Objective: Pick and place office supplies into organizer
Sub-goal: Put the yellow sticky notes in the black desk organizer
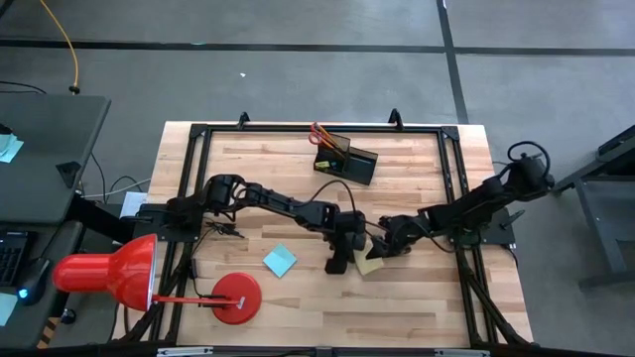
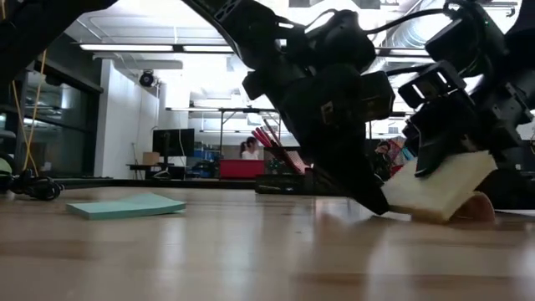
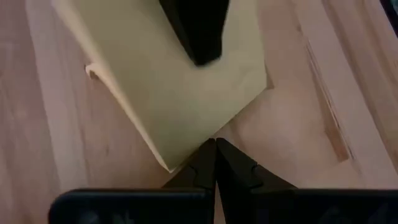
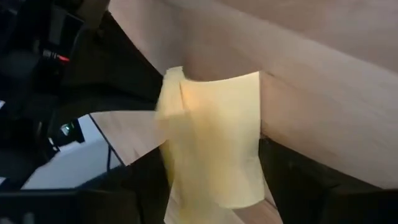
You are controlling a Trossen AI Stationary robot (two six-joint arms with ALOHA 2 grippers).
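Observation:
A yellow sticky-note pad [image 1: 369,264] lies tilted on the wooden table [image 1: 417,307], right of centre. My left gripper [image 1: 342,263] is shut, its tips at the pad's low edge. My right gripper [image 1: 387,250] comes in from the right, open and rolled on its side, with one finger over the pad and one under it. A blue sticky-note pad [image 1: 280,261] lies flat to the left. At the far edge the black organizer [image 1: 347,161] holds red-handled scissors [image 1: 317,132] and orange pencils. My left gripper [image 3: 215,152] pushes with its shut fingertips against the pad's low edge [image 3: 199,134], near a corner. It comes slanting down from the table's left. That edge rests on the table. My right gripper [image 2: 456,186] has the pad [image 4: 214,137] between its open fingers. The upper finger [image 2: 435,146] lies on the top face [image 2: 439,171]. The pad's right edge [image 2: 481,171] is raised off the table. Whether the lower finger touches the pad, I cannot tell.
A big red desk lamp [image 1: 149,283] stands at the near left corner. A black metal frame [image 1: 451,178] runs round the table. Bare wood lies along the near edge and between the pads and the organizer.

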